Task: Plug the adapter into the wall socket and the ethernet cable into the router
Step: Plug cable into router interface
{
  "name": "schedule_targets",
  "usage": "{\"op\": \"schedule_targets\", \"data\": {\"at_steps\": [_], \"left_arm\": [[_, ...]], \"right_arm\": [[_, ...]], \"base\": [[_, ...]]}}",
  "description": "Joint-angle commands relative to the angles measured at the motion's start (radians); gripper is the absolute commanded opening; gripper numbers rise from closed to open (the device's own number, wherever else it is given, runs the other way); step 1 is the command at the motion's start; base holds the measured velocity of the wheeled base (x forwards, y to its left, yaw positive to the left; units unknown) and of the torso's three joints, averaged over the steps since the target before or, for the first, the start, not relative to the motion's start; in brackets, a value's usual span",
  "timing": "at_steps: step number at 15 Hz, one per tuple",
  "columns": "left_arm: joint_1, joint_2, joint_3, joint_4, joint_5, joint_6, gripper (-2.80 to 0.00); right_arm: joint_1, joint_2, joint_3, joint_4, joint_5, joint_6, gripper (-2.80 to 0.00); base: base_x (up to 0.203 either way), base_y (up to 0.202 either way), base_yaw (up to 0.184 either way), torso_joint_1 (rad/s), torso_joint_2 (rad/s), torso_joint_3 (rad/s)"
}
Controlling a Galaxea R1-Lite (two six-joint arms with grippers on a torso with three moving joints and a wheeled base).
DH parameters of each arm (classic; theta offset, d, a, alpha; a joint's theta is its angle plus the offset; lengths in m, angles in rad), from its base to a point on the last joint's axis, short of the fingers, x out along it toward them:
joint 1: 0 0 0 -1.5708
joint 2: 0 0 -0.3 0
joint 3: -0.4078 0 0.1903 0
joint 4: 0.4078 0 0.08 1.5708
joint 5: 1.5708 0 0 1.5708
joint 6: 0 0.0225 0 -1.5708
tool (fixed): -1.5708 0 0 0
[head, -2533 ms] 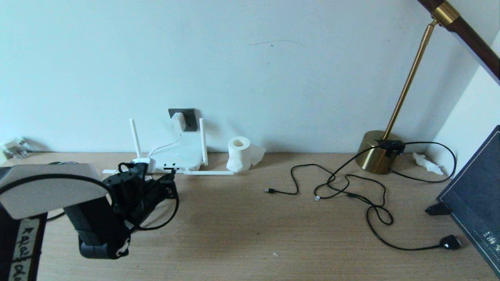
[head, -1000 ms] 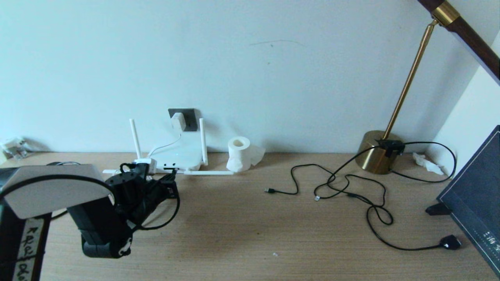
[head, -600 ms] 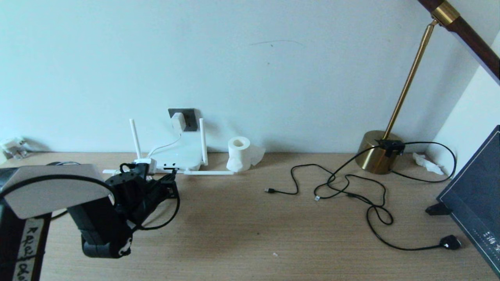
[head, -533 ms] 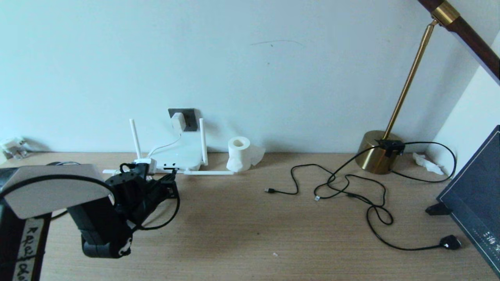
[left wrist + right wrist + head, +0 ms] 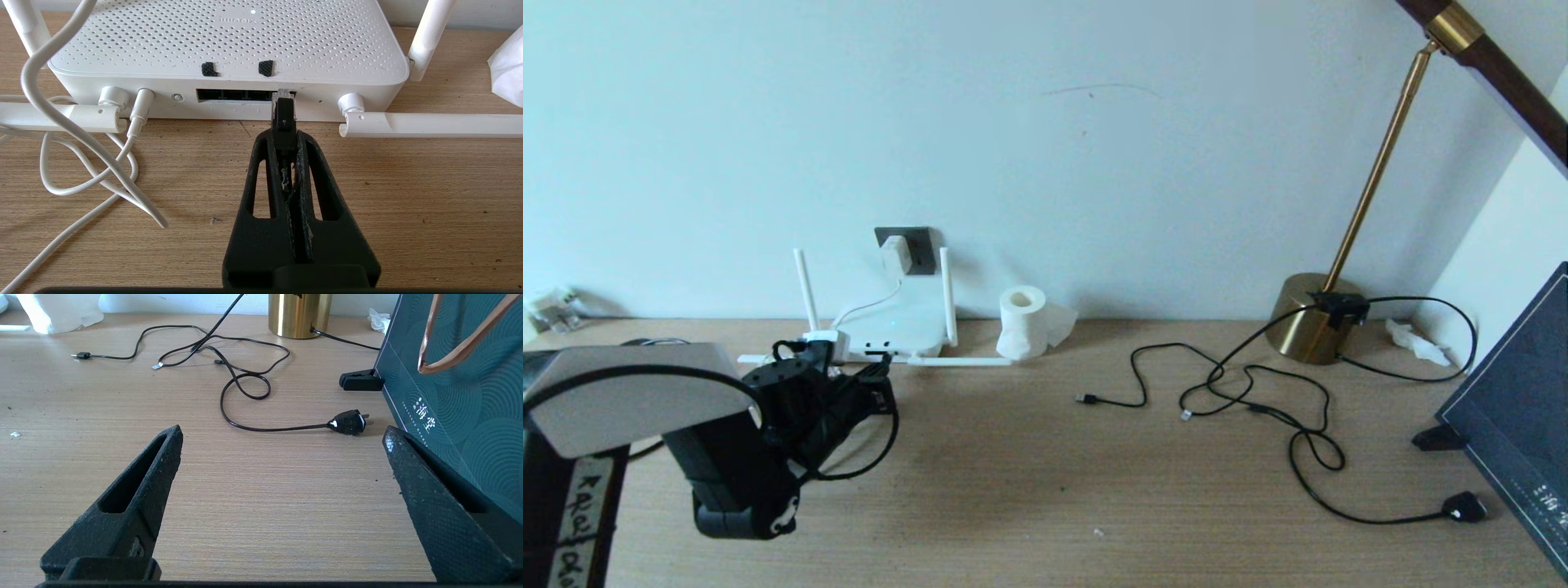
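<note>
1. My left gripper (image 5: pixel 283 134) is low over the table (image 5: pixel 1029 474), right in front of the router (image 5: pixel 229 45), its two fingers pressed together on the ethernet cable (image 5: pixel 283 116) just behind the plug.
2. The clear tip of that plug sits at the mouth of the rightmost port in the dark row on the router's front face; I cannot tell how deep it is seated.
3. In the head view the wrist camera's wire loops back from my left gripper (image 5: pixel 876 384) in a black curve over the tabletop.
4. The router (image 5: pixel 894 327) lies flat near the wall, two antennas upright and two folded down along the table.
5. The adapter (image 5: pixel 894 255) is on the wall socket (image 5: pixel 917 249) above the router, its white cord (image 5: pixel 81 134) running down to a round jack at the router's front, near one folded antenna.
6. My right gripper (image 5: pixel 282 435) is out of the head view; its own camera shows the fingers spread wide above bare table, holding nothing.
7. Ahead of it lie the black lamp cord (image 5: pixel 245 404) with its bulky plug, thinner black cords, the brass lamp base (image 5: pixel 1311 318) and a dark teal bag (image 5: pixel 461 396).
8. A toilet-paper roll (image 5: pixel 1023 322) stands just beside the router.
</note>
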Motion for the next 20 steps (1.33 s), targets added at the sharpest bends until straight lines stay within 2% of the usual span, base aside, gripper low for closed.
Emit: {"op": "schedule_targets", "data": {"at_steps": [1, 20], "left_arm": [[0.0, -0.003, 0.0, -0.008, 0.0, 0.0, -2.8], [0.003, 0.017, -0.017, -0.008, 0.0, -0.001, -2.8]], "right_arm": [[0.0, 0.001, 0.0, 0.0, 0.0, 0.0, 0.0], [0.0, 0.001, 0.0, 0.0, 0.0, 0.0, 0.0]], "base": [[0.0, 0.0, 0.0, 0.0, 0.0, 0.0], [0.0, 0.0, 0.0, 0.0, 0.0, 0.0]]}}
